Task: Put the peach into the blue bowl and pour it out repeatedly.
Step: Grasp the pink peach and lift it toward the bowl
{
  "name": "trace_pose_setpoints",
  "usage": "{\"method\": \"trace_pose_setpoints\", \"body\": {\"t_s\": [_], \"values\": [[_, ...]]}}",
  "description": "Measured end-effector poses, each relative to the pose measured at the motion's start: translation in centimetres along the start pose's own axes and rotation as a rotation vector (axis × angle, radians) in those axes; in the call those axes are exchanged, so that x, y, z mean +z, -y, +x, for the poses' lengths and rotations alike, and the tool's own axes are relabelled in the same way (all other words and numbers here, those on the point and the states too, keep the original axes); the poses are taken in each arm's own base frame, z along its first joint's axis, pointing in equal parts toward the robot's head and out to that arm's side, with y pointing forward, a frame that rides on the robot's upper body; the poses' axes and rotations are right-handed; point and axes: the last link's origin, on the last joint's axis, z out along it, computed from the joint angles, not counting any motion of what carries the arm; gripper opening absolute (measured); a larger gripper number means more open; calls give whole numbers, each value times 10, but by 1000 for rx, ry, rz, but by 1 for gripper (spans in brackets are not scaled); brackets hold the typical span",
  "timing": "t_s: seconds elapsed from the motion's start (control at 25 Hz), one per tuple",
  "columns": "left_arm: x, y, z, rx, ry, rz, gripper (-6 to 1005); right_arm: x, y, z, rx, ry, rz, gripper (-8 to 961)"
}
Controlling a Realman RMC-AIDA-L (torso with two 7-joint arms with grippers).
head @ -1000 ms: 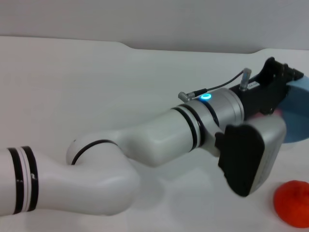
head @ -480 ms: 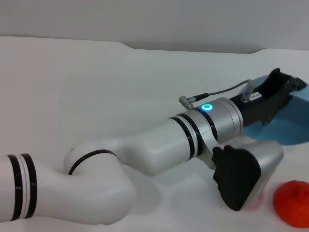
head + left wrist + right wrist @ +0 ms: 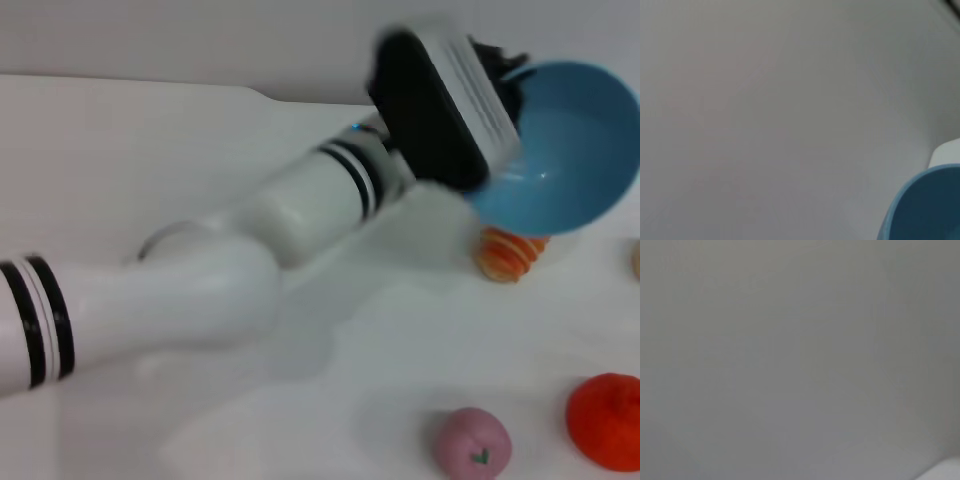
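In the head view my left gripper [image 3: 503, 68] is shut on the rim of the blue bowl [image 3: 560, 150]. It holds the bowl up above the table at the far right, tipped so the opening faces me. The bowl's inside is empty. The peach [image 3: 472, 445] lies on the white table near the front edge, well below the bowl and apart from it. The left wrist view shows only part of the bowl's rim [image 3: 925, 205]. My right gripper is out of view.
A red-orange bumpy fruit [image 3: 606, 420] lies right of the peach. An orange ridged piece [image 3: 510, 256] lies on the table under the raised bowl. My left forearm [image 3: 300, 200] stretches across the middle of the table.
My left arm has moved sideways and turned the wrist, tipping the raised bowl. The peach, hidden before, now lies in the open on the table.
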Motion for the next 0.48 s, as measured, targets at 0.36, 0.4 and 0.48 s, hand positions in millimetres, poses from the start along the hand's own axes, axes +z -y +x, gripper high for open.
{"method": "trace_pose_setpoints", "body": {"t_s": [0.36,0.4,0.48], "values": [[10,36,-52,-552,298,-143,-1,28,-18,-41,74,-522,-333,812],[9,37,-55,-576,313,-150,-1,30,-21,-46,66,-567,-354,811],[7,40,-64,-646,354,-161,-1,34,-34,-53,58,-674,-418,811]]}}
